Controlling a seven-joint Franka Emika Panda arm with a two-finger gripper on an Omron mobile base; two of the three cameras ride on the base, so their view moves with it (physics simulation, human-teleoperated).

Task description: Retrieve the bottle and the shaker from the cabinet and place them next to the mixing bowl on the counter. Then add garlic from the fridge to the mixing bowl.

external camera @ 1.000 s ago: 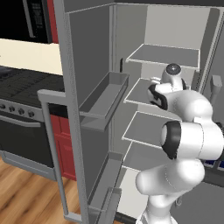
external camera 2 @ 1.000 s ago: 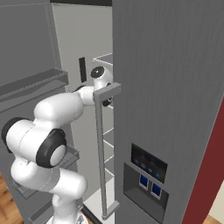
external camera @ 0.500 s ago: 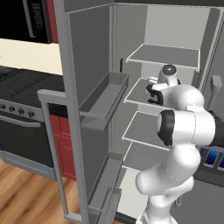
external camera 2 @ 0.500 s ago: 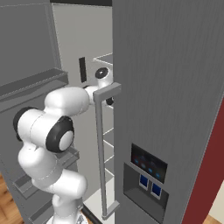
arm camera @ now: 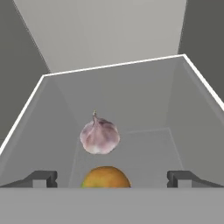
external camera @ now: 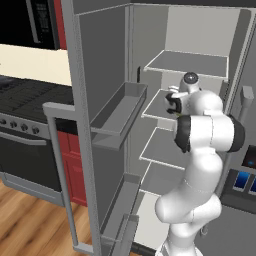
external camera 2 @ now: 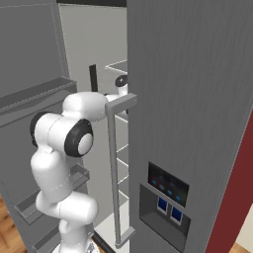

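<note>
Since the earlier frames the arm has folded in closer to the fridge: in the left base view its elbow has swung across in front of the shelves, and the hand has pushed a little deeper over the middle shelf.

Nearest the hand, the gripper (arm camera: 112,178) stands with its fingers (arm camera: 42,178) spread as wide as they go and nothing between them. Just past the fingertips, low in the hand view, sits an orange fruit (arm camera: 106,177), roughly centred in the gap. Beyond it, apart from the fruit and a touch to the left, rests the garlic (arm camera: 99,137), a pale bulb with its tip up, on the grey fridge shelf (arm camera: 144,105). Farther still are the back wall and side walls of the fridge.

The main risk, as I judge it, is the fruit: it lies between the fingers and the garlic, so a straight reach forward could shove it into the bulb and roll both away, or a close made too soon could take the fruit instead. The garlic is round and light, so an off-centre pinch may squirt it sideways. The forearm also passes near the closed right door, which it could brush.

The shelf holds just these two items where visible; the door bin (external camera: 120,112) looks bare.
</note>
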